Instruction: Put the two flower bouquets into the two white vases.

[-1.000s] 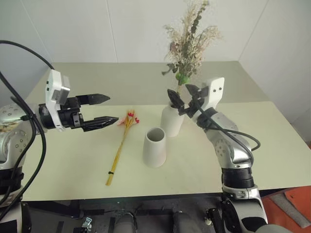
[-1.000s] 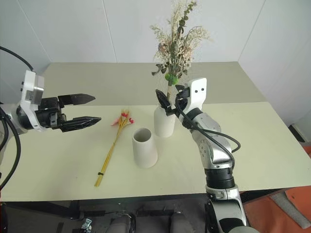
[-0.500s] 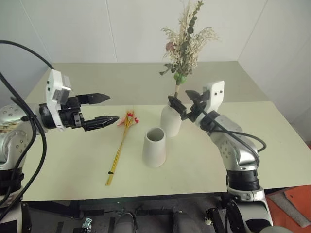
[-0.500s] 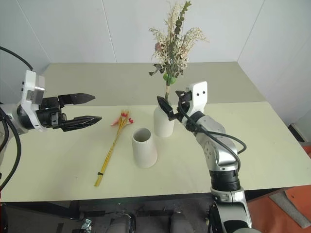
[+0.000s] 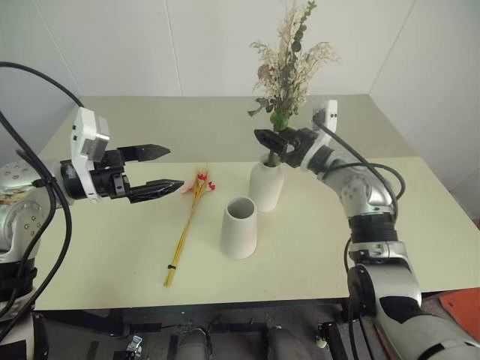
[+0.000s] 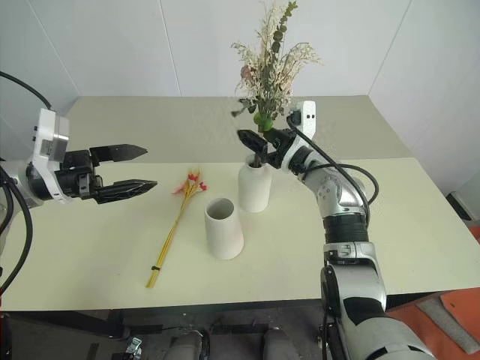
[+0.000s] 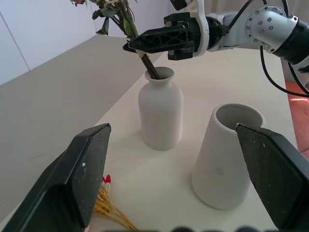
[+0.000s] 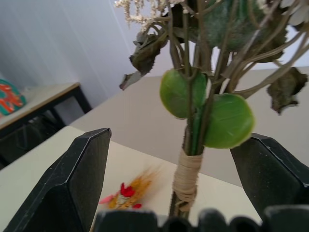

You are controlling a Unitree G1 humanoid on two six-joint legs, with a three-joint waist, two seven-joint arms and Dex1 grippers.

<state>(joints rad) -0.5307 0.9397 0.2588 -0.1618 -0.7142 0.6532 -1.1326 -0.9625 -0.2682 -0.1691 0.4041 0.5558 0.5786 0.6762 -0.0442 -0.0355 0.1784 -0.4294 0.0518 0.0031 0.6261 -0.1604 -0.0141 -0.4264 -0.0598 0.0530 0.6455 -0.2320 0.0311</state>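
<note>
My table (image 5: 112, 262) is pale yellow-green, with a seam across it and a duller beige half (image 5: 187, 120) behind. White panelled walls (image 5: 112, 45) meet in a corner at my far right. Low on my right, a grey floor with an orange patch (image 5: 457, 300). A dark-legged side table (image 8: 38, 99) stands by the wall.

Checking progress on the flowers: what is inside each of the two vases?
The bottle vase holds the dried bouquet, its stems entering the neck; their lower ends are hidden inside. The wide vase looks empty at its mouth, though its bottom is hidden. The yellow bouquet lies on the table.
</note>
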